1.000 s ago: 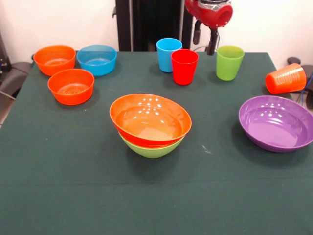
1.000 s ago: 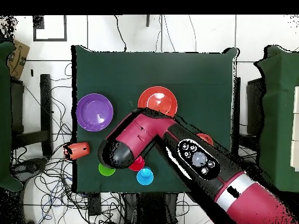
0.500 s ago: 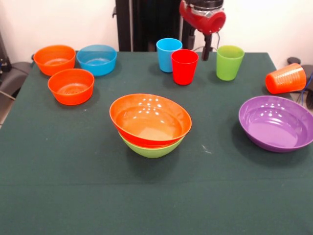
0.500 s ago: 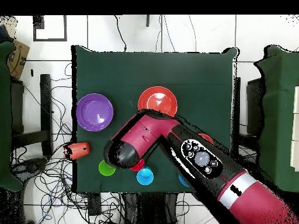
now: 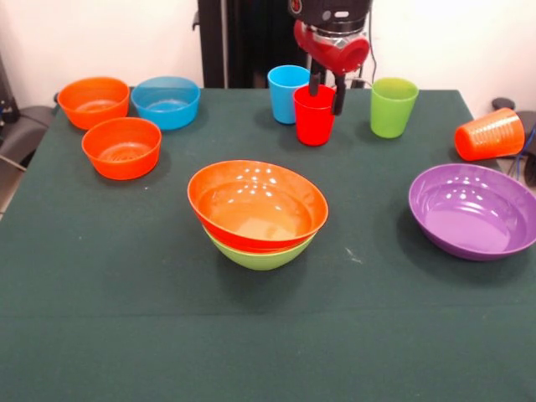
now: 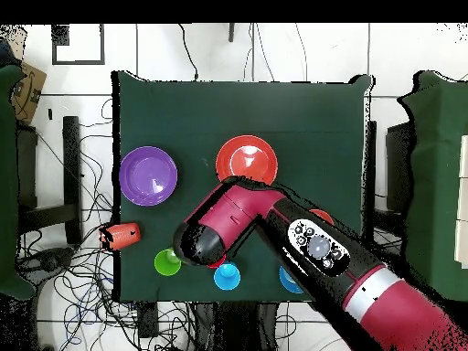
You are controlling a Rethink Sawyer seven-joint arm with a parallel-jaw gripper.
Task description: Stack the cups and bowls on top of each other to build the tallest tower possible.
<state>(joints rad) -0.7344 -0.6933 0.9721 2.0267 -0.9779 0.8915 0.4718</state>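
No readable writing; gripper (image 5: 326, 94) is near red cup (image 5: 314, 117) (fingers apart).

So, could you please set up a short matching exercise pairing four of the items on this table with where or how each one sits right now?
Things:
1. orange cup
2. red cup
3. orange-red large bowl
4. purple bowl

States:
A. nested in the lime green bowl
B. alone and upright on the cloth, empty
C. lying on its side at the table's edge
D. close to the gripper, whose open fingers are higher than its rim

Pairs: 1-C, 2-D, 3-A, 4-B
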